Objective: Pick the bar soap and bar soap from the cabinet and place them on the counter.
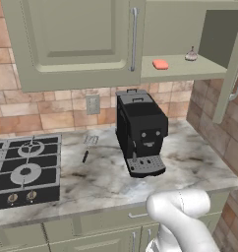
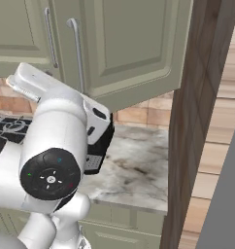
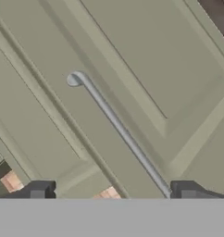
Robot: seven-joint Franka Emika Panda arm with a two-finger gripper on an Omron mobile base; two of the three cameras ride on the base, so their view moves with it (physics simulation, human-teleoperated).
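Bar soap, the coral-red one, is sitting on the open cabinet shelf. The fingers are standing wide apart and empty, facing a door handle; they should be swinging clear toward the soap, above the bench.

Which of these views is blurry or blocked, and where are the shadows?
Left base view: sharp; shelf interior shadowed behind the coral soap. Right base view: the arm blocks much of the counter. Hand view: soft close-up of a cabinet door's handle.
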